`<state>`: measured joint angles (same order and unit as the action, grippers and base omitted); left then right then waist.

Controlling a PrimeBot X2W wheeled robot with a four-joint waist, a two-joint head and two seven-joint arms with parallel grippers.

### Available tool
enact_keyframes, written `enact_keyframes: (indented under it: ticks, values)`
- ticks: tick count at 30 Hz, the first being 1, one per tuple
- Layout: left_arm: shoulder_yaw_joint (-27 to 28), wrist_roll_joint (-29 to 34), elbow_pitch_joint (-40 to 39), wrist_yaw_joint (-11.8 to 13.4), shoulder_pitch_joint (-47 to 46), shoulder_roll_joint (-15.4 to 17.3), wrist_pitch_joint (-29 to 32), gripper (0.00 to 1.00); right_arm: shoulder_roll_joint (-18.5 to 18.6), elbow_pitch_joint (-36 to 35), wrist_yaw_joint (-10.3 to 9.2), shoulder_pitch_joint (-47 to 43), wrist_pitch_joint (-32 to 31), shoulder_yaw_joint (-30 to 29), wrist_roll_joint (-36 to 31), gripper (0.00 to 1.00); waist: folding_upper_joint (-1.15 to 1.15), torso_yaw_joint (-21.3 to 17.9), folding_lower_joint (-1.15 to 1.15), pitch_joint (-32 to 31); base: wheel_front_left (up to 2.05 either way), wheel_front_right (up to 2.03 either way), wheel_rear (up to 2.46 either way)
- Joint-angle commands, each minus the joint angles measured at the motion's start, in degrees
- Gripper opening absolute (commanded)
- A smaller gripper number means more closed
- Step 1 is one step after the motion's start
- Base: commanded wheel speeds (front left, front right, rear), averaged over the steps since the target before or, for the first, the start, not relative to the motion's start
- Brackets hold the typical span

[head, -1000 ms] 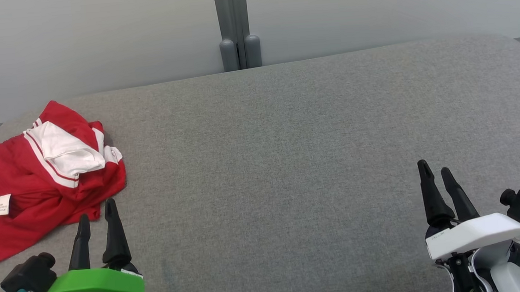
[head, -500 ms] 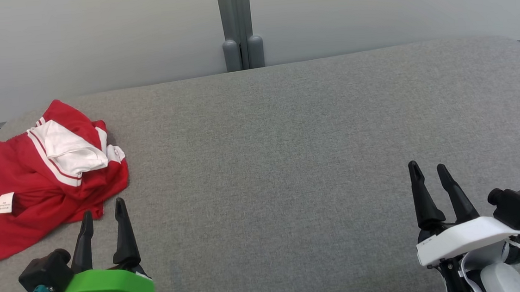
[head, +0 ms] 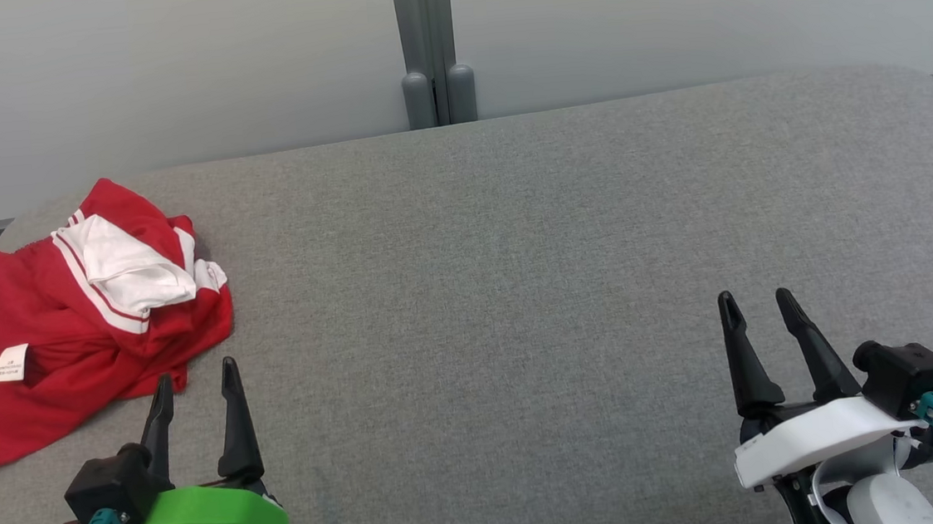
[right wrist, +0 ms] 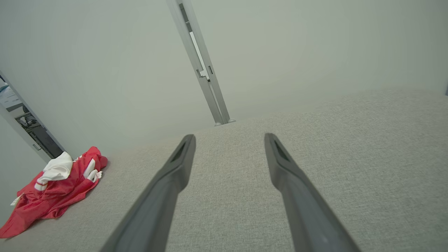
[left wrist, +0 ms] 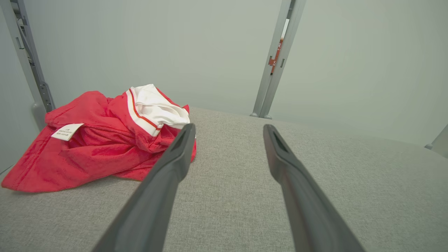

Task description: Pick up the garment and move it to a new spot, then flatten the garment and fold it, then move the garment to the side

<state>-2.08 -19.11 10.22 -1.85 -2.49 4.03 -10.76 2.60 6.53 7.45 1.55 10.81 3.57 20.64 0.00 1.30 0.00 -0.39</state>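
Our left gripper (head: 196,371) and right gripper (head: 752,296) stand open, empty. We should reach left into the garment (head: 66,360) and pinch a thick fold.

The grey fabric-covered tabletop (head: 517,275) gives open passage across its middle and right, while the crumpled red-and-white cloth garment (head: 74,351) blocks its left edge and pale wall panels (head: 663,13) close the back.

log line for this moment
stage: pre-grasp | red and white garment: crumpled, left end of grey fabric surface | left gripper: open, near it | right gripper: open, empty
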Motion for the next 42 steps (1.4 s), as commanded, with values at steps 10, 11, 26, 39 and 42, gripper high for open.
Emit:
enact_keyframes:
  ticks: [10, 11, 26, 39, 42]
  values:
    - [-0.69, 5.29, 0.80, 0.48, -1.01, 0.84, -1.71, 1.00, 0.35, -0.51, 0.04, -0.48, 1.69, -0.03, -6.34, 1.00, 0.00, 0.24, 0.00, -0.13, 0.00, 0.00, 0.00]
    - [-0.73, 5.73, 0.95, 0.51, -1.04, 0.90, -1.85, 1.00, 0.35, -0.42, 0.04, -0.50, 1.82, 0.02, -6.83, 1.00, 0.00, 0.26, 0.00, -0.15, 0.00, 0.00, 0.00]
    - [-1.30, 8.57, -0.32, -0.05, -0.16, 0.99, -0.25, 1.00, 0.38, 0.65, 0.05, -0.89, 2.66, 0.26, -11.68, 1.00, 0.00, 0.63, 0.00, -0.81, 0.00, 0.00, 0.00]
    - [-0.66, 9.24, -4.41, 1.31, 1.86, 1.42, 5.07, 1.00, 0.39, 0.77, 0.05, -1.25, 2.05, -0.66, -11.57, 1.00, 0.00, 1.15, 0.00, -0.99, 0.00, 0.00, 0.00]
    - [-0.62, 8.63, -5.24, 1.42, 2.21, 1.39, 5.98, 1.00, 0.38, 0.89, 0.05, -1.16, 1.81, -0.84, -10.77, 1.00, 0.00, 1.21, 0.00, -0.91, 0.00, 0.00, 0.00]
